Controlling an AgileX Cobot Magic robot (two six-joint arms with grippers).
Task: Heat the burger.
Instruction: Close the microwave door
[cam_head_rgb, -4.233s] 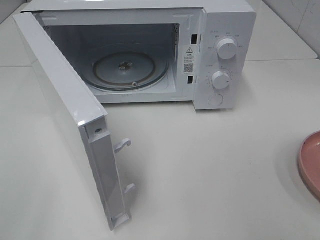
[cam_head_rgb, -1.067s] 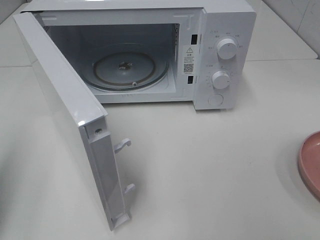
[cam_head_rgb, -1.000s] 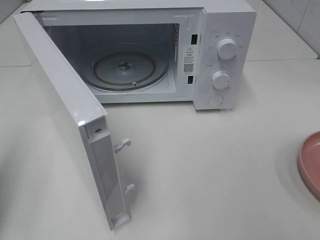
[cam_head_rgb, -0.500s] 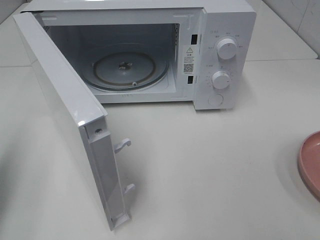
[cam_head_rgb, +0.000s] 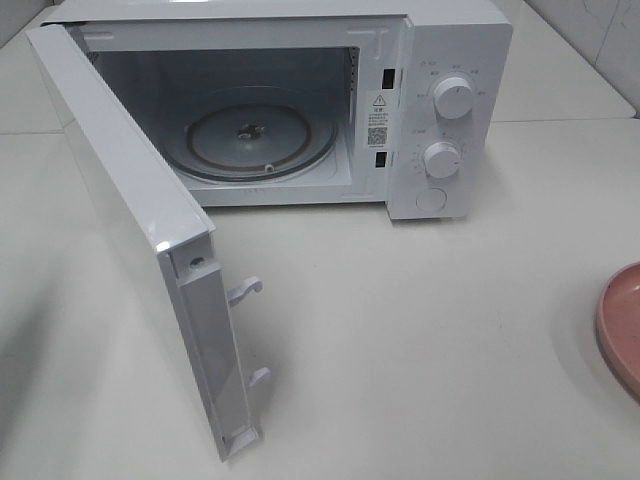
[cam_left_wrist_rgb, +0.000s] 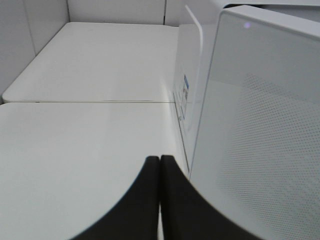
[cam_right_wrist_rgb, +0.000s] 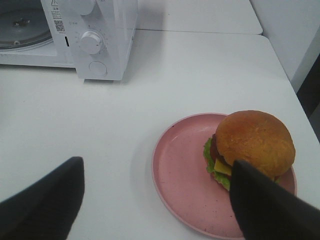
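Observation:
The burger, with a golden-brown bun, green lettuce and a yellow slice, sits on the right side of a round pink plate in the right wrist view. My right gripper hangs open above and in front of the plate with nothing between its fingers; one dark finger overlaps the burger's near edge in the picture. My left gripper is shut and empty, just beside the outer face of the microwave door. Neither gripper nor the burger shows in the exterior view.
The white microwave stands at the back with its door swung wide open toward the front left. Its glass turntable is bare. Only the rim of the pink plate shows at the right edge of the white table.
Nothing on the table has moved. A faint shadow has spread over the table at the front left.

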